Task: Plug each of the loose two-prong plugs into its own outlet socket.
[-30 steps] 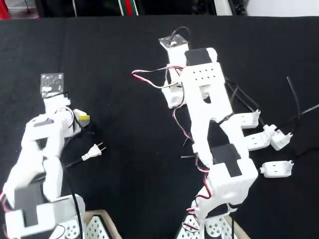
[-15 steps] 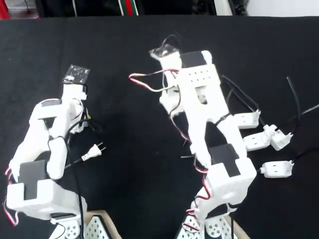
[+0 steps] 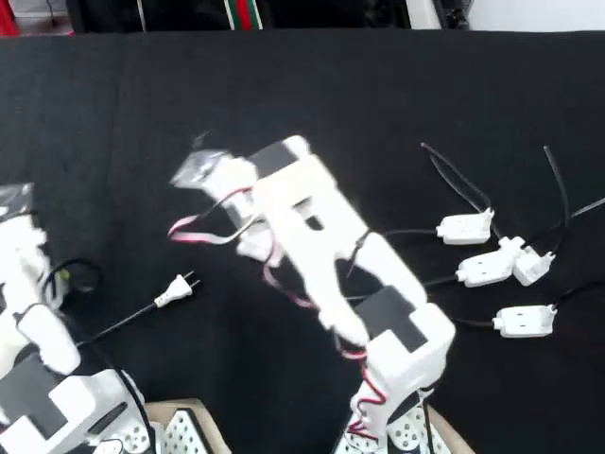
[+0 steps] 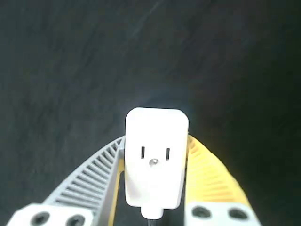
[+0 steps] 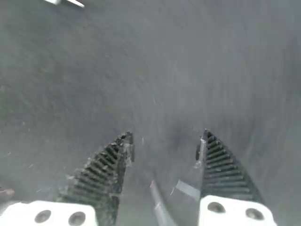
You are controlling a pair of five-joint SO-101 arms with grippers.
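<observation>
— Black cloth [image 3: 284,85] covered the whole table [image 3: 113,76], and behind its far edge I saw only dark clutter [image 3: 189,11] and a piece of white wall [image 3: 539,14] at the far right corner. How far was the job?

— Early, I think. The left gripper [image 4: 156,141] was clamped on a white rectangular plastic outlet socket [image 4: 156,165], with one grey finger [image 4: 101,165] and one yellow finger [image 4: 207,174] against its sides. Its arm [image 3: 38,350] stood at the left edge of the table.

— And the plug for it?

— A white two-prong plug on a thin black cable [image 3: 177,288] lay flat on the cloth, left of the middle and toward the front edge, and nothing touched it. The right gripper [image 5: 165,136] hung over bare cloth, its black toothed fingers [image 5: 106,172] spread with nothing between them.

— So nothing was joined?

— Near the right edge lay four more white cabled connectors [image 3: 484,271]. Two small pieces there touched each other, but I could not tell whether they were mated. By my judgement, the plug had first to be picked up and pushed into the held socket.
</observation>
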